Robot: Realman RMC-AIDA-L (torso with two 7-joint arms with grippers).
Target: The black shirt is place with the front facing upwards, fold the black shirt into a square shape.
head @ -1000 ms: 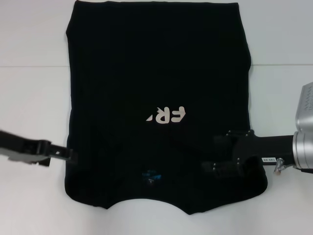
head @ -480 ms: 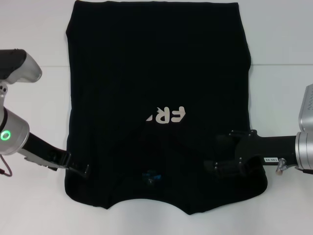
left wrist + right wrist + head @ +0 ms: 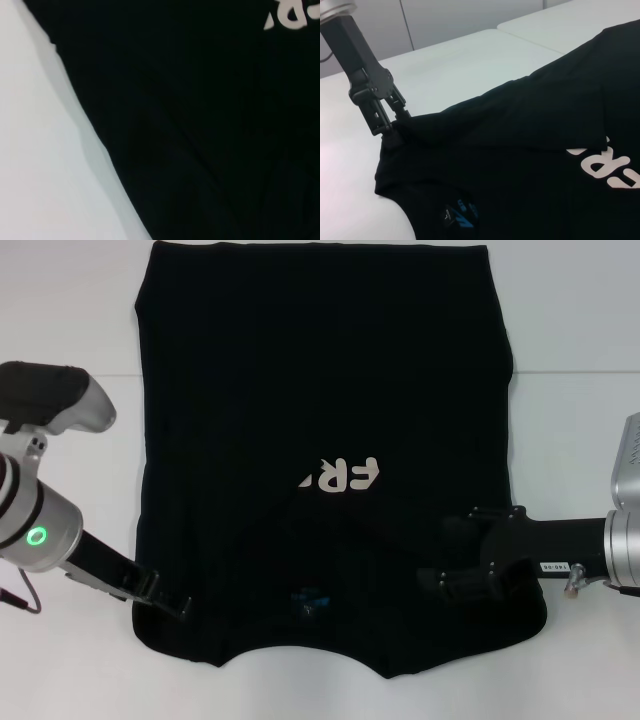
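I am working on the black shirt (image 3: 325, 420), which is lying flat on the white table (image 3: 70, 330) with its collar end nearest my body and its long axis running away from me toward the far hem. My left gripper (image 3: 170, 597) is open over the near left shoulder, while my right gripper (image 3: 445, 575) is lying low over the near right shoulder, also open. Both grippers are flanking the blue neck label (image 3: 308, 597), so the coming fold, I judge, is running along that axis toward the far hem.

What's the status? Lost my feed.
Left gripper open over black cotton FREE! T-shirt, near shoulder. Right gripper on opposite shoulder. Nothing obstructing.
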